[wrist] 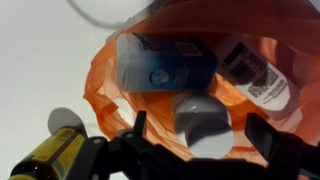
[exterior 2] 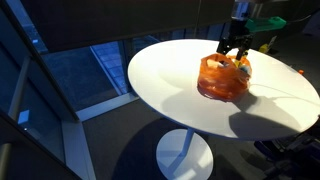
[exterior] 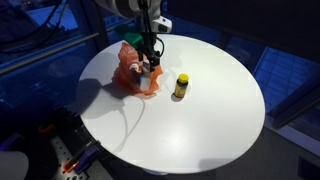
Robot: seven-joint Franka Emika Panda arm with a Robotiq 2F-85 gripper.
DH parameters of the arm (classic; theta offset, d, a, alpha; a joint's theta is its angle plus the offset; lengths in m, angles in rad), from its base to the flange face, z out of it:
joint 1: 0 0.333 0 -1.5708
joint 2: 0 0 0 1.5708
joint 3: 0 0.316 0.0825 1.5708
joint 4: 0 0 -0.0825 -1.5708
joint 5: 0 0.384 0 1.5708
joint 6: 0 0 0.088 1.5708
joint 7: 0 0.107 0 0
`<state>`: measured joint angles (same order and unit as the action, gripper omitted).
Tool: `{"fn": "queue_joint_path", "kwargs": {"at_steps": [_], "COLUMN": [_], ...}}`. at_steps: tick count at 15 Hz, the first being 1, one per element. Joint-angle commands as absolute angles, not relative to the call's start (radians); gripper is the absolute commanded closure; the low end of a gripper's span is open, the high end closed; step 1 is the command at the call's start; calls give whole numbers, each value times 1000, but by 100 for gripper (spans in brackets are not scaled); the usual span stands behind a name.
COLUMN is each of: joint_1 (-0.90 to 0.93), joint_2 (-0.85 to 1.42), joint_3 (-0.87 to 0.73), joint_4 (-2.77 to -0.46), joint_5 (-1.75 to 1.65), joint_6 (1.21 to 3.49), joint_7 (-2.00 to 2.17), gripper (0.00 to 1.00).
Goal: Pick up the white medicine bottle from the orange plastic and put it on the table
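The white medicine bottle (wrist: 200, 118) lies in the crumpled orange plastic (wrist: 105, 75), its white cap facing the wrist camera. My gripper (wrist: 203, 135) is open, with one finger on each side of the bottle's cap, and I cannot tell whether they touch it. In both exterior views the gripper (exterior: 150, 57) (exterior 2: 237, 50) hangs low over the orange plastic (exterior: 133, 77) (exterior 2: 220, 80) on the round white table (exterior: 210, 120).
A blue and white packet (wrist: 165, 62) and a white item with a barcode label (wrist: 255, 72) also lie in the plastic. A dark bottle with a yellow cap (exterior: 181, 86) (wrist: 50, 155) stands on the table beside the plastic. The table edge (exterior 2: 160, 95) is near.
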<state>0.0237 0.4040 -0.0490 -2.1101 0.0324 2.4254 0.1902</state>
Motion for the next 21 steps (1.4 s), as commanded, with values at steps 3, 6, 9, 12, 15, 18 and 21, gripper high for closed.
{"fn": "queue_joint_path", "kwargs": {"at_steps": [3,6,9,12,15,18,21], "joint_1": [33,40,44,46,46,49,51], "joint_2": [428,423,419,406,404,398,400], "joint_3": [-42,-46,-49,-49,-48,-48,-51], "joint_4": [-2092,-2093,-2089,-2085,-2087,-2090,-2081], "joint_5": [20,14,7,1,-3,-12,-19], "joint_6": [2432,2434,2437,2439,2438,2434,2433], "joint_7": [182,189,196,194,192,192,200], "gripper": [11,42,66,78,99,74,52]}}
